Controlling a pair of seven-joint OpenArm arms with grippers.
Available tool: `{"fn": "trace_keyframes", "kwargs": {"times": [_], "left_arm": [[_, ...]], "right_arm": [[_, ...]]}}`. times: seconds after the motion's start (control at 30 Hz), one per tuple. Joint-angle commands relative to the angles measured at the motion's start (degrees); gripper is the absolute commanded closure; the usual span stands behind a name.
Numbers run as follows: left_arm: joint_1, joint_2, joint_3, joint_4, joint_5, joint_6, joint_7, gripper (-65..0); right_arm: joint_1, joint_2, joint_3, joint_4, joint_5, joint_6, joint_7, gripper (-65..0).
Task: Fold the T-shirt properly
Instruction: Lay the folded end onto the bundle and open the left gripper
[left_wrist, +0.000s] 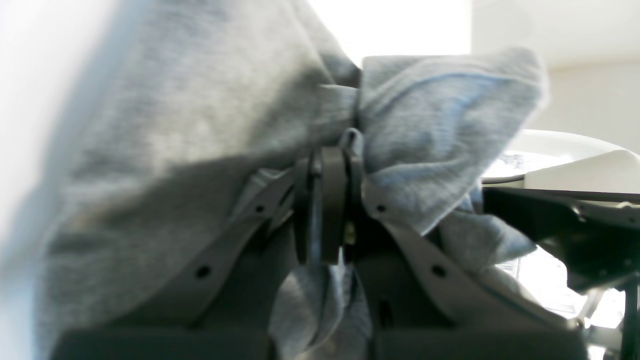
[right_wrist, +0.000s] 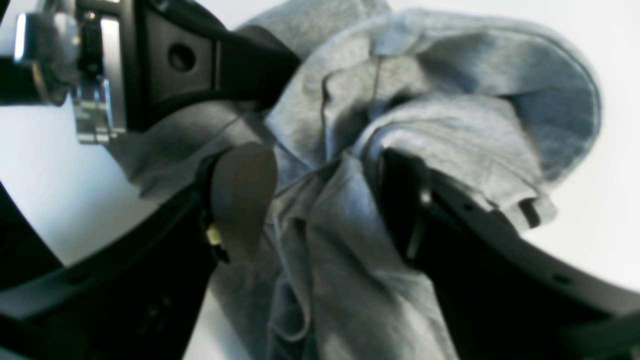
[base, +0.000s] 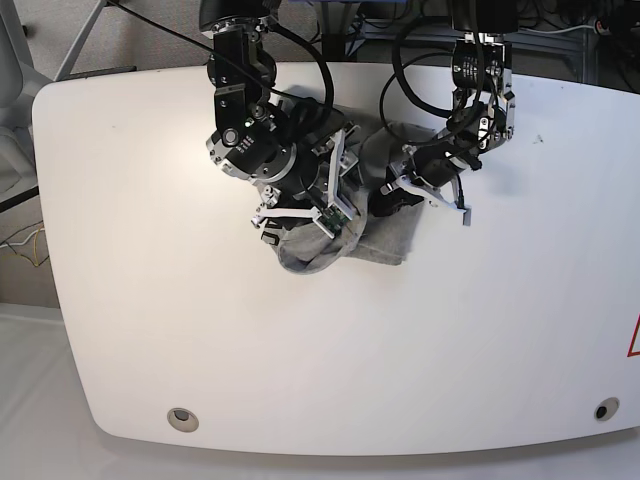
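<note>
T-shirt (base: 385, 240): grey, bunched in a crumpled heap near the far middle of the surface, between the two arms; a bit of dark print visible.
Surface (base: 200, 330): white, rounded corners, bare around the heap.
Left arm: on the base view's right, reaching down into the heap's right side.
Right arm: on the base view's left, wrist low over the heap's left side.
Right gripper (right_wrist: 325, 200): fingers (right_wrist: 242, 195) well apart; folds of grey cloth fill the gap between them. Cannot tell whether the cloth is gripped or only lying there.
Left gripper (left_wrist: 327, 200): fingers together, clamped on a pinch of the fabric; cloth fans out above the tips and a fold hangs below them.
</note>
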Motion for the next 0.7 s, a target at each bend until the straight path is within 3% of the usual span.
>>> {"fn": "trace_keyframes", "kwargs": {"times": [0.0,0.4,0.67], "left_arm": [[-0.8,-0.8,0.1,3.0,-1.4,-0.8,-0.8,-2.2],[0.4,-1.3,-0.1,9.4,-1.3,-0.8,-0.8,-2.2],[2.3,-3.9,-4.8,12.3,-1.3,-0.7,-0.8,-2.2]], "right_arm": [[1.3,-0.4,0.0,0.9,0.5,0.0,1.5,-35.9],[1.5,-0.4,0.0,1.2,0.4,0.2,1.5,-36.0],[2.7,-0.4,0.5,1.5,0.4,0.2,1.5,-36.2]]}}
